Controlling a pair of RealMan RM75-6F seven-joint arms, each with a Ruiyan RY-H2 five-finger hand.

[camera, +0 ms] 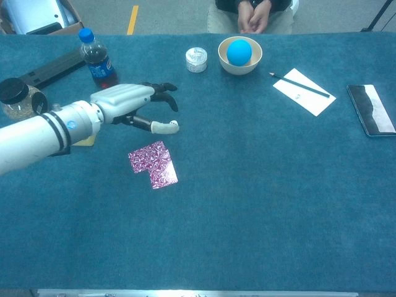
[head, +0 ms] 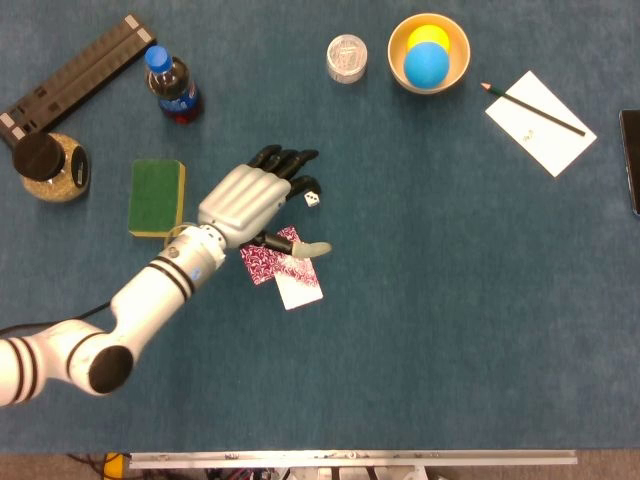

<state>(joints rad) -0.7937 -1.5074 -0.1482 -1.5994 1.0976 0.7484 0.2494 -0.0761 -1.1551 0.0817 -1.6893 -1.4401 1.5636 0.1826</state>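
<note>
My left hand (head: 255, 200) (camera: 133, 106) hovers open over the blue table, fingers spread and holding nothing. Its fingertips reach the small white die (head: 313, 199), which the hand hides in the chest view. Just below the hand lie two patterned playing cards (head: 281, 266) (camera: 153, 164), overlapping; the thumb stretches out over their upper edge in the head view. A green and yellow sponge (head: 157, 196) sits to the left of the hand. My right hand shows in neither view.
A cola bottle (head: 174, 88) (camera: 96, 59), a black rack (head: 73, 76) and a grain-filled jar (head: 48, 168) stand far left. A small clear tub (head: 346, 58), a bowl with balls (head: 428, 53), paper with a pencil (head: 539, 122) and a phone (camera: 372, 117) lie right.
</note>
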